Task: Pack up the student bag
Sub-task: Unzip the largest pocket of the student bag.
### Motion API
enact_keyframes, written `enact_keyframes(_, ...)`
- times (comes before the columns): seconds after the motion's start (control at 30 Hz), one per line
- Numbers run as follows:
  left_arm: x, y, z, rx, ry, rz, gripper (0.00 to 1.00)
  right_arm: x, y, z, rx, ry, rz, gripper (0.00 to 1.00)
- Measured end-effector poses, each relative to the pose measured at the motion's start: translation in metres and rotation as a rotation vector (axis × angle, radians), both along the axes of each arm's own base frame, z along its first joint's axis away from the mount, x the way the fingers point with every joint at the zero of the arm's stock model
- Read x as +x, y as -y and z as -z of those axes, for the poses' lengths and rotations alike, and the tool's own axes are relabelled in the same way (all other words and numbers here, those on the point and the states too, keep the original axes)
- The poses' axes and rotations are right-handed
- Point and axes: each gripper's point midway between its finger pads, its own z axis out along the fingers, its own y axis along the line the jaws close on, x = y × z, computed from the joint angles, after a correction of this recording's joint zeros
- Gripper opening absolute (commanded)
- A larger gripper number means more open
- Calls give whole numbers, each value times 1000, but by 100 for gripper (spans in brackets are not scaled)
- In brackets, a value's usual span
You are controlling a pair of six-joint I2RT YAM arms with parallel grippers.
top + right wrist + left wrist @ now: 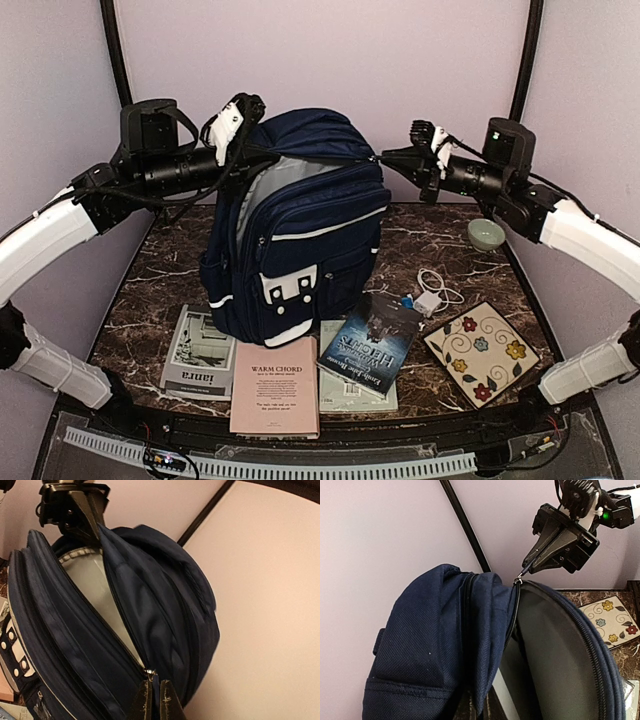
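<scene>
Overhead view: student bag (300,230) hides the top edge of the grey booklet (198,352). The pale book (352,392) lies mostly under the blue book (370,343), so I cannot read its title. Print low on the pink book (275,385) is too small to read.

Right wrist view: my right pincer (152,702) is cut off by the bottom edge and only the finger ends show. The zip pull (150,672) tab is buried between them. My left pincer (95,527) tips sink into a fabric fold; depth of bite unclear.

Left wrist view: the bag's lower half is cut off and its interior floor is hidden.
</scene>
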Motion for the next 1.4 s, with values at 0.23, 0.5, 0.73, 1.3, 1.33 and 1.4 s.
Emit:
enact_keyframes(0.23,1,-9,0,-34,40,-32,0,19,56,65,36,-183,82,0)
enact_keyframes(0.5,1,-17,1,-96,12,-22,0,18,67,104,109,-269,60,0)
enact_keyframes(0.73,3,-18,-10,-175,7,-4,0,38,59,140,161,-391,49,0)
enact_keyframes(1.3,6,-10,-23,-246,20,31,0,60,46,207,186,-539,113,0)
enact_keyframes(1.33,6,-10,-23,-246,20,32,0,59,46,207,184,-536,113,4)
enact_keyframes(1.4,6,-10,-23,-245,21,31,0,57,47,205,171,-543,118,32)
